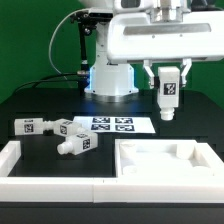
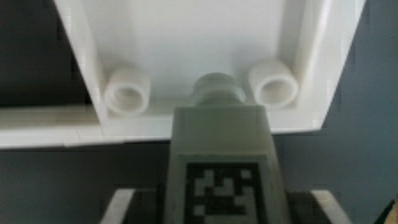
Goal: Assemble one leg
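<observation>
My gripper [image 1: 168, 92] is shut on a white leg [image 1: 168, 97] with a black-and-white tag and holds it upright in the air, above the large flat white slab [image 1: 165, 160] with recesses. In the wrist view the leg [image 2: 219, 150] runs from between my fingers [image 2: 130, 205] down toward the slab [image 2: 196, 40], its tip between two round sockets [image 2: 128, 90]. Three more legs lie on the table at the exterior view's left: one [image 1: 27, 126], one [image 1: 62, 127] and one [image 1: 77, 143].
The marker board [image 1: 112, 125] lies flat behind the slab. A white L-shaped frame piece [image 1: 40, 172] runs along the front left. The robot base [image 1: 110, 75] stands at the back. The table is black.
</observation>
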Action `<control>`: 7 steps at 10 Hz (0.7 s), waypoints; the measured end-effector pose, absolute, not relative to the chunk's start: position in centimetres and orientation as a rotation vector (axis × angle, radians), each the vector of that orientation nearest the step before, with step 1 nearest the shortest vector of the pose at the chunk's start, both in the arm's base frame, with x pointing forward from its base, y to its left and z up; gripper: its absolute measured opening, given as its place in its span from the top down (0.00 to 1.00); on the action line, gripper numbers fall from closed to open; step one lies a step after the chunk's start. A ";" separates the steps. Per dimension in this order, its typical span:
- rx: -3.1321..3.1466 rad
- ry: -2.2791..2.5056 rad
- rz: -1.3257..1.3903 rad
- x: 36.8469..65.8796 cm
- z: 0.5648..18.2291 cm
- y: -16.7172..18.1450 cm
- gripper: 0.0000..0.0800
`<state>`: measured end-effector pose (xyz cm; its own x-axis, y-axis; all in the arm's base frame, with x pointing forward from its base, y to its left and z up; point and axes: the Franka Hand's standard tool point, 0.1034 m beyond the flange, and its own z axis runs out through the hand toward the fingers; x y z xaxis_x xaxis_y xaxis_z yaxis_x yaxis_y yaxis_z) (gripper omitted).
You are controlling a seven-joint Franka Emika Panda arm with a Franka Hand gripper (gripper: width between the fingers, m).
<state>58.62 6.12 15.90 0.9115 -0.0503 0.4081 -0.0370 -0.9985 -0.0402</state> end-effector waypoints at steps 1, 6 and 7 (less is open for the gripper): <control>-3.035 0.090 -0.611 58.3 16.3 7.0 0.64; -3.047 0.032 -0.630 59.7 15.6 7.2 0.64; -3.050 -0.001 -0.661 61.7 15.8 7.4 0.64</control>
<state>61.72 7.37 15.77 0.9103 -0.0037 0.4138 0.0052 -0.9998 -0.0203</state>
